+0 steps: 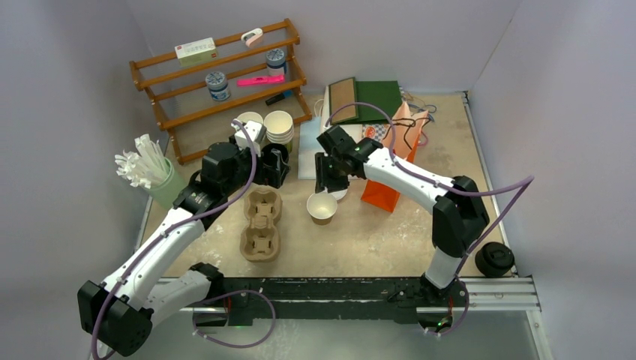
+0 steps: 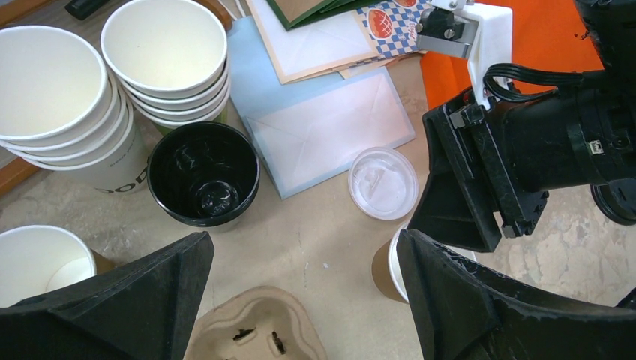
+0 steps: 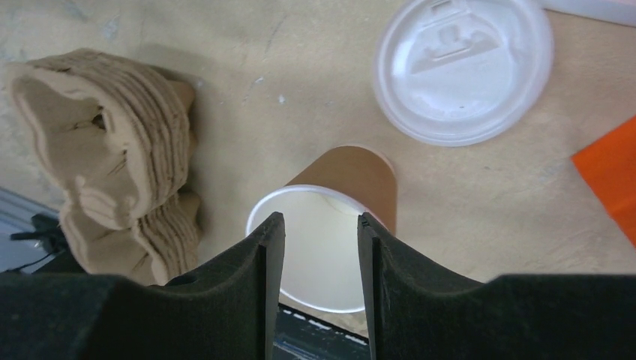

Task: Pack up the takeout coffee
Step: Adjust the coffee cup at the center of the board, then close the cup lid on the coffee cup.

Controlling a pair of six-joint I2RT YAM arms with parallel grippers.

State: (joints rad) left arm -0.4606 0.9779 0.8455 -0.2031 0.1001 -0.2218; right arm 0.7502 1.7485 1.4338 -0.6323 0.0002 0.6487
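Note:
A brown kraft takeout coffee cup [image 1: 322, 208] stands open on the table, pale inside with a white rim [image 3: 330, 247]. Its white lid [image 3: 463, 69] lies flat beside it [image 2: 382, 182]. My right gripper [image 3: 317, 219] hangs just over the cup's mouth, jaws partly apart, nothing between them [image 1: 328, 184]. My left gripper [image 2: 304, 247] is wide open over bare table, left of the cup [image 2: 384, 270], and one of its fingers hides part of that cup. At the left wrist view's lower left, a second cup [image 2: 41, 259] shows a sliver of brown wall.
A stack of pulp cup carriers [image 1: 261, 223] lies left of the cup. A black cup [image 2: 202, 174] and stacked white cups [image 2: 165, 52] stand behind the left gripper. An orange bag [image 1: 390, 187], envelopes [image 2: 330, 127], a wooden shelf [image 1: 217, 75] and a straw holder [image 1: 150, 176] surround them.

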